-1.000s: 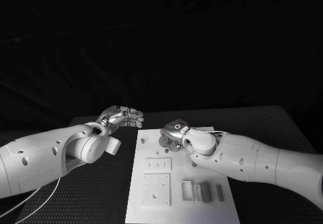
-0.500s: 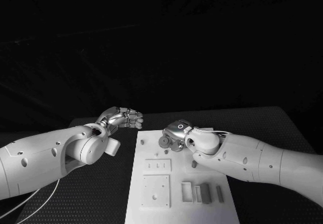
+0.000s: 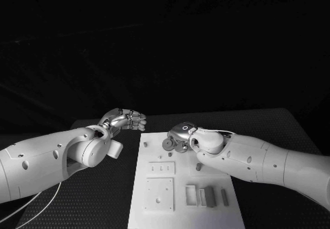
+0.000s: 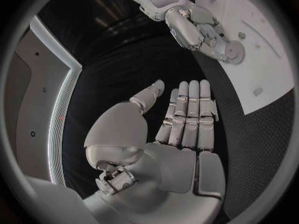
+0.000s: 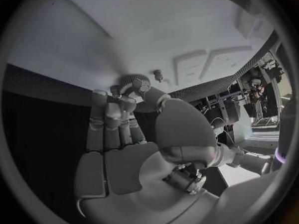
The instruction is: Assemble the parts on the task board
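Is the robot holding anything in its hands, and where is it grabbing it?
The right hand pinches a small round gear-like part by its rim, over the task board. The left hand is flat and holds nothing.

Head cam sits up high, looking down over the desk (image 3: 275,124) and the whole task board (image 3: 184,210). Each wrist cam peers close from behind its own hand. Both wrist views share the board with the head view.

L hand (image 4: 181,129) flat, open; R hand (image 3: 180,137) pinching a part.
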`<state>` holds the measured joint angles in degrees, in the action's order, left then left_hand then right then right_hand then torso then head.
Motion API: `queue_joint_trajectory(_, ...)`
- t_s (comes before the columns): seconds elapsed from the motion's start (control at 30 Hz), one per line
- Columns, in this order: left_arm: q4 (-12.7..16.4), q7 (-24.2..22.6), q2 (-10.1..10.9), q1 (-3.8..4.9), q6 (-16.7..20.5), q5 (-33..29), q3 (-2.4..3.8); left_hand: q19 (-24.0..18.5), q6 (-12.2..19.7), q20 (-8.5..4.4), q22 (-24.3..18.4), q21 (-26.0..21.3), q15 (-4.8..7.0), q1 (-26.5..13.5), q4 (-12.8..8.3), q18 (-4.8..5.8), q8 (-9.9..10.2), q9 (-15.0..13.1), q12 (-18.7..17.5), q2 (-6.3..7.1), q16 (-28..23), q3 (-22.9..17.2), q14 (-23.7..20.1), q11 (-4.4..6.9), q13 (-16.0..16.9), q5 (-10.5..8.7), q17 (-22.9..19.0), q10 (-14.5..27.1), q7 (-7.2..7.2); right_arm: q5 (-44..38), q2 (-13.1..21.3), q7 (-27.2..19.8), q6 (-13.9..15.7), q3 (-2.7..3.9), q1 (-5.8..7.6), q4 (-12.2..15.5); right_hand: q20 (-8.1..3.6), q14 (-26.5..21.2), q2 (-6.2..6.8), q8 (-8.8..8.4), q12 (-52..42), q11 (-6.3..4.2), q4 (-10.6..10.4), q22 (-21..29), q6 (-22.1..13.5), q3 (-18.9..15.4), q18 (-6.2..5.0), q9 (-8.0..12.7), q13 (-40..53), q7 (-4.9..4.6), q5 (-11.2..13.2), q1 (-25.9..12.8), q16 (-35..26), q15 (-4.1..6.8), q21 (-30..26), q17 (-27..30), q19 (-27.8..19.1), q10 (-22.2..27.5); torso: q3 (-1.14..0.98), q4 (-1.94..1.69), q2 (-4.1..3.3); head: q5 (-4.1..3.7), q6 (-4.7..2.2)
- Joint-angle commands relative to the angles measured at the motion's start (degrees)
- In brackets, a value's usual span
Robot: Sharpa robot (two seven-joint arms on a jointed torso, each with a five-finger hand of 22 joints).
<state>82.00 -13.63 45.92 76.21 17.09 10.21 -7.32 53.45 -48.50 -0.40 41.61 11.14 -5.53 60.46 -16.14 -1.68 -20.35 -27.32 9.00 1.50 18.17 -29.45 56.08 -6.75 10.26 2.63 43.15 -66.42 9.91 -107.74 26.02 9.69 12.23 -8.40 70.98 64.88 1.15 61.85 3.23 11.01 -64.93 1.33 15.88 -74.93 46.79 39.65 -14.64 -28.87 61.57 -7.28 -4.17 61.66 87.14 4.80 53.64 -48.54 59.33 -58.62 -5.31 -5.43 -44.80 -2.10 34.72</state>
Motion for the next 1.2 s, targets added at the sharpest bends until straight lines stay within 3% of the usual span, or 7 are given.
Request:
queue_joint_trajectory(0.03, 0.1, -0.4, 0.0, 0.08, -0.4, -0.2, 0.06, -0.1, -0.1, 0.50, 0.1, -0.2, -0.29, 0.1, -0.1, -0.32, 0.4, 0.0, -0.2, 0.48, -0.4, 0.3, 0.0, 0.08, 0.1, 0.23, 0.1, -0.4, 0.19, 1.0, 0.6, -0.6, -4.0, -0.25, -0.34, 0.3, 0.09, -0.4, -0.91, 1.03, -0.3, 0.08, 0.7, -1.1, 1.3, 0.1, -0.36, -0.3, -0.1, -0.37, -0.4, 0.1, 0.0, -0.26, -0.1, 0.0, -0.5, 4.0, 0.07, -0.06, -0.03, 0.08, 0.05)
queue_joint_trajectory(0.37, 0.3, -0.4, 0.2, 0.08, -0.3, -0.2, 0.05, -0.1, 0.0, 0.50, 0.1, -0.2, -0.30, 0.2, -0.1, -0.33, 0.4, 0.0, -0.3, 0.50, -0.4, 0.3, 0.0, 0.08, 0.1, 0.23, 0.1, -0.4, 0.20, 0.9, 2.4, -0.2, -4.0, -0.27, -0.34, 3.6, 0.06, -0.5, -1.43, 2.25, -0.8, 0.63, 0.9, -1.2, 3.2, 0.1, -0.36, -0.4, -0.3, -0.98, -0.4, 0.7, 0.3, -0.80, 0.2, 0.0, -0.7, 4.2, 0.02, 0.02, 0.00, 0.22, 0.24)
queue_joint_trajectory(0.63, 0.3, -0.4, 0.2, 0.08, -0.3, -0.2, 0.05, -0.1, 0.0, 0.50, 0.1, -0.2, -0.30, 0.2, -0.1, -0.33, 0.5, 0.0, -0.3, 0.51, -0.5, 0.3, 0.0, 0.08, 0.1, 0.23, 0.1, -0.5, 0.21, 0.0, 3.3, 1.1, -3.0, -0.27, -0.34, 3.6, 0.07, -0.5, -1.21, 2.33, -0.9, 0.70, 0.9, -1.2, 3.4, 0.0, -0.36, -0.4, -0.3, -1.06, -0.4, 0.7, 0.3, -0.87, 0.2, 0.0, -0.7, 4.2, -0.02, 0.02, -0.04, 0.09, 0.13)
queue_joint_trajectory(0.73, 0.3, -0.4, 0.3, 0.08, -0.3, -0.2, 0.05, -0.1, 0.0, 0.50, 0.1, -0.2, -0.30, 0.2, -0.1, -0.34, 0.5, 0.0, -0.3, 0.52, -0.5, 0.3, 0.0, 0.08, 0.1, 0.23, 0.1, -0.5, 0.21, -0.5, 4.0, 1.6, -1.5, -0.27, -0.34, 4.4, 0.08, -0.5, -1.13, 2.34, -0.9, 0.75, 0.8, -1.2, 3.4, -0.1, -0.36, -0.3, -0.4, -1.11, -0.4, 0.6, 0.3, -0.90, 0.2, 0.0, -0.7, 4.2, -0.02, -0.01, -0.03, 0.07, 0.12)
queue_joint_trajectory(0.9, 0.2, -0.4, 0.4, 0.08, -0.3, -0.2, 0.05, -0.1, 0.0, 0.50, 0.1, -0.3, -0.30, 0.2, -0.1, -0.34, 0.5, 0.0, -0.3, 0.52, -0.5, 0.3, 0.0, 0.07, 0.1, 0.23, 0.2, -0.5, 0.21, -0.5, 5.6, 1.9, 4.6, -0.04, -0.31, 5.9, 0.08, -0.4, -0.50, 2.23, -1.0, 0.86, 0.8, -1.1, 3.2, -0.2, -0.36, -0.1, -0.5, -1.21, -0.4, 0.5, 0.4, -1.01, 0.3, 0.1, -0.6, 4.2, -0.08, 0.09, 0.01, 0.02, -0.08)
queue_joint_trajectory(1.03, -0.2, -0.3, 0.5, 0.08, -0.8, -0.2, 0.05, -0.1, 0.0, 0.51, 0.1, -0.3, -0.32, 0.2, -0.1, -0.33, 0.5, 0.0, -0.4, 0.58, -0.5, 0.3, 0.0, 0.06, 0.1, 0.23, 0.2, -0.4, 0.23, 3.1, 8.7, 0.2, 9.0, 1.70, 0.16, 9.7, 0.08, -0.2, 1.84, 2.01, -1.1, 0.85, 0.5, -1.0, 2.7, -0.4, -0.36, 0.2, -0.9, -1.19, -0.4, 0.1, 0.3, -0.99, 0.3, 0.3, -0.2, 4.0, -0.11, 0.27, 0.04, -0.09, -0.48)
queue_joint_trajectory(1.2, -1.0, -0.5, 0.5, 0.07, -0.9, -0.2, 0.04, -0.1, 0.1, 0.54, 0.1, -0.3, -0.39, 0.2, -0.1, -0.33, 0.6, 0.0, -0.5, 0.65, -0.6, 0.4, 0.0, 0.02, 0.1, 0.23, 0.2, -0.4, 0.27, 11.0, 13.5, -4.0, 10.0, 4.29, 1.18, 14.6, -0.19, 0.7, 4.95, 2.19, -1.3, 1.31, -1.4, -0.8, 2.9, 0.1, -0.36, 0.6, -1.4, -1.71, -0.4, -0.7, 0.5, -1.42, 0.5, 0.5, 0.9, 3.5, -0.15, 0.42, 0.18, -0.37, -0.99)
